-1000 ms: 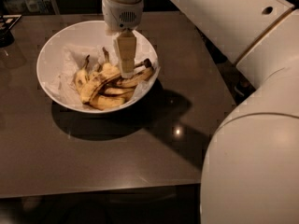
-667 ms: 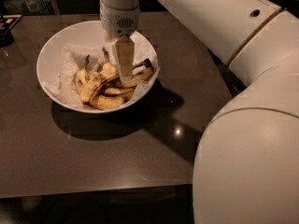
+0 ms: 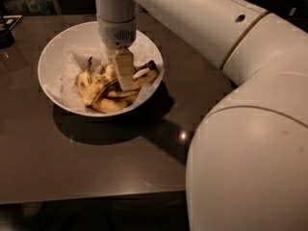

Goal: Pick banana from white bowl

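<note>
The white bowl stands on the dark table at the back left, lined with crumpled white paper. Several yellow, brown-spotted bananas lie in its front half. The longest banana curves along the right side, and its dark stem points to the bowl's right rim. My gripper hangs straight down from the white arm into the bowl. Its tip is down among the bananas, just left of the long one. It hides the middle of the pile.
The dark table reaches to its front edge low in the view. My big white arm fills the right side. A dark object sits at the table's far left edge.
The gripper has come down a little further into the pile of bananas. The bowl and the bananas have not moved.
</note>
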`<control>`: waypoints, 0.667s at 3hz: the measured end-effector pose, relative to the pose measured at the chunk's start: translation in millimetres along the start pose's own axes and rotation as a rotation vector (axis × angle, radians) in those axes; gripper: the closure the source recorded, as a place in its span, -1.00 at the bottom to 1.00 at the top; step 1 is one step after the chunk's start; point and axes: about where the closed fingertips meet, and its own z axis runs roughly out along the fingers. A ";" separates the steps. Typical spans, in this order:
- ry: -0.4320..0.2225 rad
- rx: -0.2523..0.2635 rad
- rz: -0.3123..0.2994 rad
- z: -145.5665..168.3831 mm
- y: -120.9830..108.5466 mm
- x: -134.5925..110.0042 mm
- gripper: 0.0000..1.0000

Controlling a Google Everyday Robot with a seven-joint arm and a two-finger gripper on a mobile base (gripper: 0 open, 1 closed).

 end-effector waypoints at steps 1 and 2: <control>0.007 -0.015 -0.020 8.9 0.2 -4.8 -0.46; 0.006 -0.030 -0.034 17.2 0.2 -6.5 -0.10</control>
